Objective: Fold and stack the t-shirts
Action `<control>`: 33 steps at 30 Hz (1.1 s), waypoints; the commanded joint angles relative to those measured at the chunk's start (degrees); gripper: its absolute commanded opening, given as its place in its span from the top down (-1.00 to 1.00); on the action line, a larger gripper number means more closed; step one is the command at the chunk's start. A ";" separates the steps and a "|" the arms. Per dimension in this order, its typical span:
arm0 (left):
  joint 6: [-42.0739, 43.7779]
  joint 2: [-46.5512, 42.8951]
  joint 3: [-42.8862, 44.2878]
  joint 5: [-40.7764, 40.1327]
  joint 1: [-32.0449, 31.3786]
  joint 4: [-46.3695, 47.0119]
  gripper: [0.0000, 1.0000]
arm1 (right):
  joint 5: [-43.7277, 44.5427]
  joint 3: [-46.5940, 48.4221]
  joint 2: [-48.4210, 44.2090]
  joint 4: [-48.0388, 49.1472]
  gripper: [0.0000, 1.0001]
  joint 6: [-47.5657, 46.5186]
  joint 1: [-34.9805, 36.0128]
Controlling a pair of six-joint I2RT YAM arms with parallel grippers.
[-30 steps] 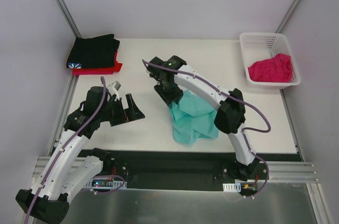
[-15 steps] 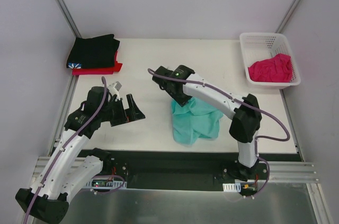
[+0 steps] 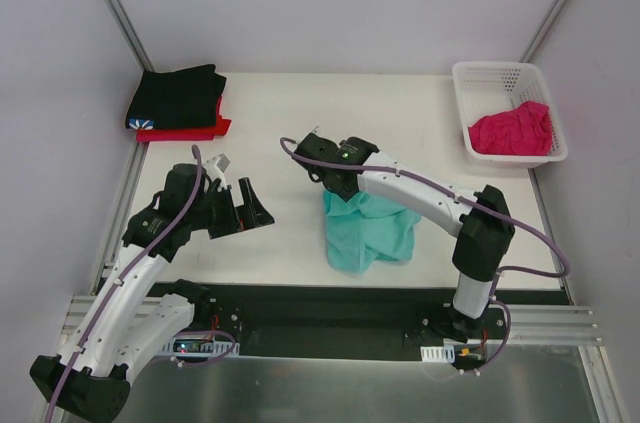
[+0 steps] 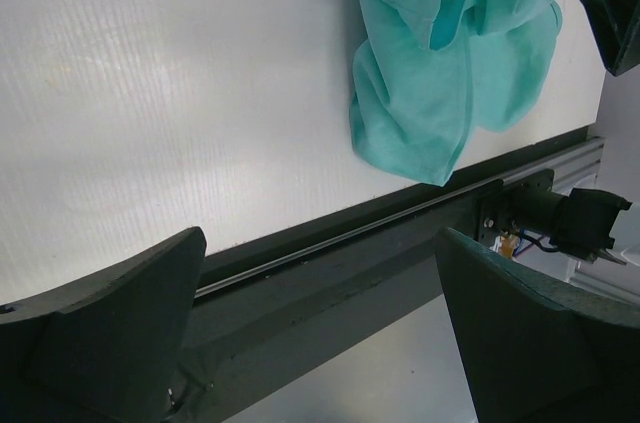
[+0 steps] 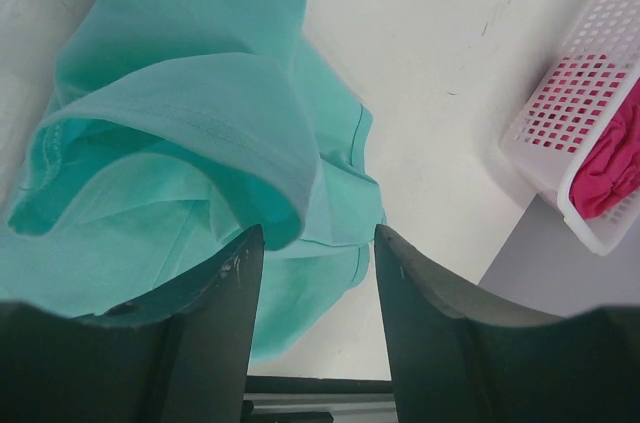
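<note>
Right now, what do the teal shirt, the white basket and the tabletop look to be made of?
Teal t-shirt: soft matte knit cloth, likely cotton; it folds limply and shows a stitched hem. Basket: white plastic, apparently; moulded lattice walls, slight sheen. Table: smooth off-white board, material unclear; faintly ribbed up close.
</note>
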 commanded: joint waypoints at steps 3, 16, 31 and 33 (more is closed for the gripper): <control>-0.76 -0.43 0.16 -0.75 -0.55 0.92 -0.98 | -1.70 -1.28 -3.59 2.25 -0.02 -1.54 0.24; -1.11 0.28 -0.01 -0.93 -0.64 1.01 -0.98 | -10.93 -2.86 -12.37 0.75 0.01 2.15 1.47; -2.08 1.68 1.04 -2.33 -2.48 0.92 -0.98 | -35.53 -34.60 -32.34 33.45 -0.15 3.92 -14.61; -2.34 1.95 1.30 -2.86 -3.09 0.83 -0.98 | -38.95 -33.81 -30.93 34.59 -0.16 3.21 -14.61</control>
